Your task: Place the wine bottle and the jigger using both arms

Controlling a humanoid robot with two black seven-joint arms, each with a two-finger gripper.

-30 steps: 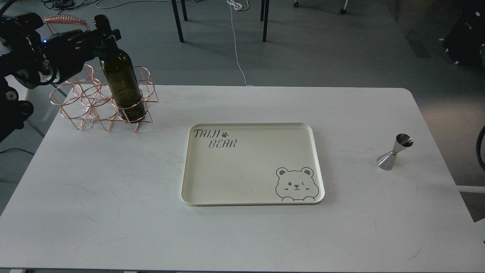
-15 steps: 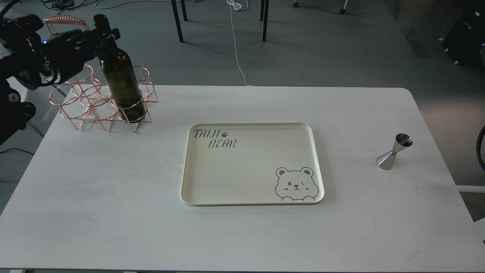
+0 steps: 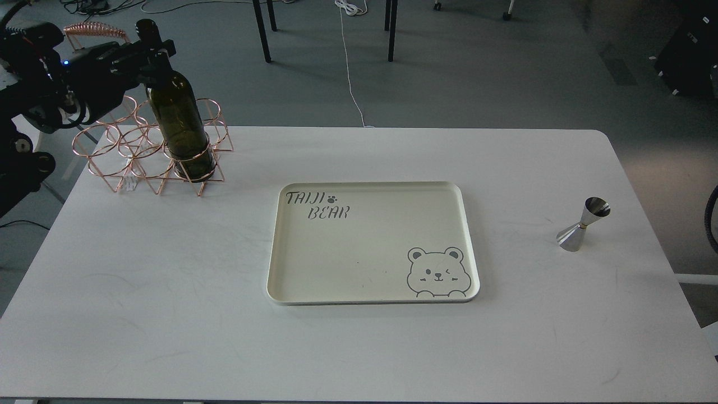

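A white counter (image 3: 168,314) seen from above and in front. At its far left corner stands a copper wire rack (image 3: 120,151) made of several rings. A dark green bottle (image 3: 178,120) stands upright in the rack's front right ring, its long neck rising above the rack. The left arm (image 3: 50,95), black and cabled, reaches in from the left edge. Its hand (image 3: 152,49) is clamped around the bottle's neck, just below the top. In the middle of the counter lies a cream tray (image 3: 471,241), rectangular with rounded corners. The words "TAIJI BEAR" are printed in its far left corner and a winking cartoon bear in its near right corner. Well to the right of the tray, near the counter's right edge, a small silver jigger (image 3: 583,225) stands by itself, nothing touching it. The right hand is out of sight. Beyond the counter is grey floor with dark chair legs (image 3: 262,31) and a white cable (image 3: 350,73).
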